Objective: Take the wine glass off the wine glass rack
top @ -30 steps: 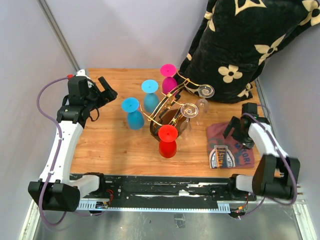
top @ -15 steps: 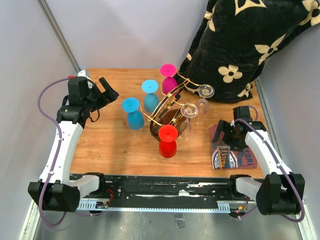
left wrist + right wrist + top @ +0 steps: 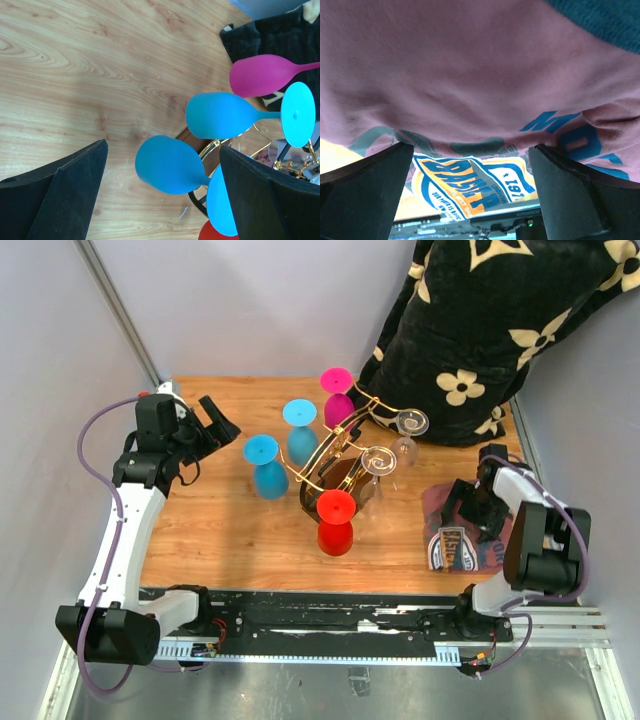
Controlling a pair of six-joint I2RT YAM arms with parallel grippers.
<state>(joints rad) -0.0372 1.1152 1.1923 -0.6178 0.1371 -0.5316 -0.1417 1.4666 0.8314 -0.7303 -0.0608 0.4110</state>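
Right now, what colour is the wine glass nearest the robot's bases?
Red; that inverted wine glass shows best in the top external view.

The top camera sits high behind both arms and looks down on the whole table (image 3: 220, 540). The left wrist camera is raised, turned sideways, close to the blue glasses (image 3: 170, 164) and a bit of the wine glass rack (image 3: 212, 146); the top camera sees these too. The right wrist camera is very close above the pink shirt (image 3: 470, 75), also in the top view.
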